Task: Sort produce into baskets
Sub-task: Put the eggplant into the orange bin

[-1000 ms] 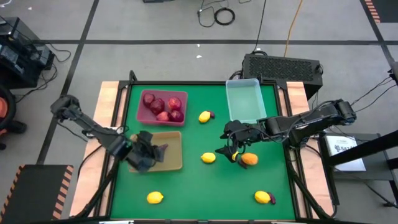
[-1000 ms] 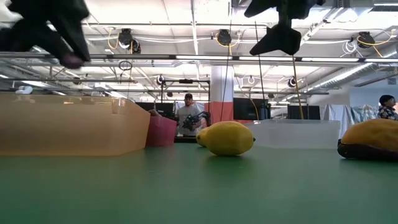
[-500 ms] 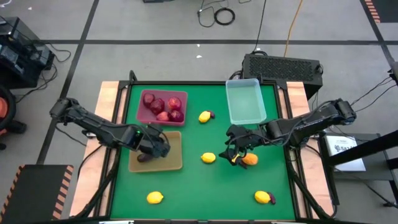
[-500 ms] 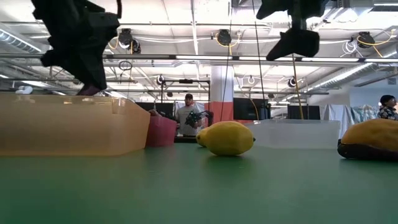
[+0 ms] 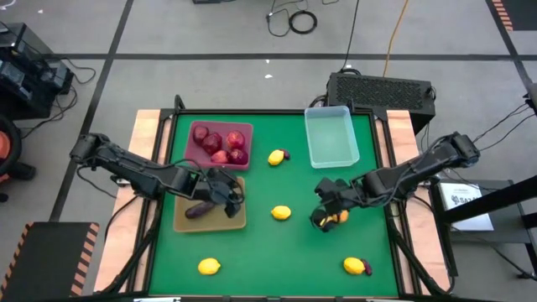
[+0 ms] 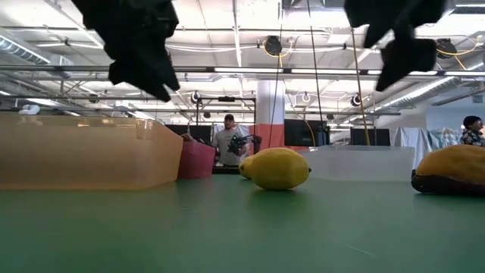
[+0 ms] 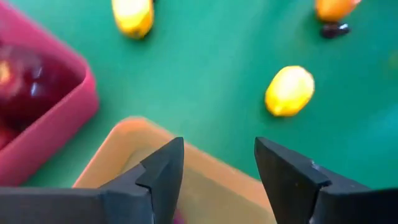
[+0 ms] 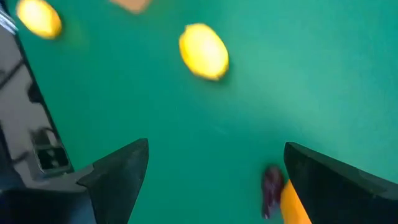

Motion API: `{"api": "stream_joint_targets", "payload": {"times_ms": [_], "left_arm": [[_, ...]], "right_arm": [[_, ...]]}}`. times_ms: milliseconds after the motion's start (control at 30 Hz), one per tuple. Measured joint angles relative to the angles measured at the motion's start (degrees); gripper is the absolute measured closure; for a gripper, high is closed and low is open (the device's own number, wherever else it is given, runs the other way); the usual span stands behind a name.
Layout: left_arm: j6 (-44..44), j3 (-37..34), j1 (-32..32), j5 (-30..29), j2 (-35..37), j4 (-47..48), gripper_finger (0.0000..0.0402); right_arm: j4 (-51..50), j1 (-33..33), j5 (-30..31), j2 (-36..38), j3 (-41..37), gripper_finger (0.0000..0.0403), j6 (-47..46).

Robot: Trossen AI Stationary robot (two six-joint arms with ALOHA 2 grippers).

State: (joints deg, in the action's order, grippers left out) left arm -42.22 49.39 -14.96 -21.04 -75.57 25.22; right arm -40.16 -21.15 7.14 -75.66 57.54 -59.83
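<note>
The green worktop [image 5: 277,252] carries three containers: the maroon tray [image 5: 190,156] holding red fruits [image 5: 220,144], the tan tray [image 5: 233,220] with one purple eggplant [image 5: 198,210] lying in it, and the clear bin [image 5: 331,136], which looks bare. Lemons are scattered about: one between the trays and bin [image 5: 275,157], one mid-worktop [image 5: 281,213], one at the near edge [image 5: 209,267], another near the right corner [image 5: 353,266].

The left claw [image 5: 223,189] hangs over the tan tray, jaws apart and holding nothing. Lifting away carelessly, it might clip the tray rim and shove it.

The right claw [image 5: 327,204] gapes wide above the orange fruit [image 5: 336,218]. Coming down off-centre, I'd guess it could send that round fruit rolling toward the worktop's edge.
</note>
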Motion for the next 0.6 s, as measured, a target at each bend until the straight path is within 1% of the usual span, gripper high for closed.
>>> {"api": "stream_joint_targets", "payload": {"times_ms": [200,300,433,533,600], "left_arm": [[4.11,0.00,-0.02,-0.82,0.00,-6.14,0.0196],[4.20,0.00,-0.02,-3.47,-0.38,-8.18,0.0196],[4.20,0.00,0.04,-4.79,-0.71,-9.62,0.0196],[4.35,0.07,0.00,-4.71,-1.42,-11.44,0.0196],[5.63,0.02,-0.01,-3.66,-1.71,-13.75,0.0197]], "right_arm": [[-0.68,-4.84,-0.02,-0.80,0.00,0.0040,-0.95],[-1.07,-6.04,0.36,-2.94,0.00,0.0040,-0.74],[0.29,-5.92,0.45,-5.20,0.00,0.0040,3.06],[1.60,-5.15,0.60,-5.29,0.00,0.0040,7.26],[1.24,-4.95,0.79,-5.52,0.00,0.0040,8.24]]}}
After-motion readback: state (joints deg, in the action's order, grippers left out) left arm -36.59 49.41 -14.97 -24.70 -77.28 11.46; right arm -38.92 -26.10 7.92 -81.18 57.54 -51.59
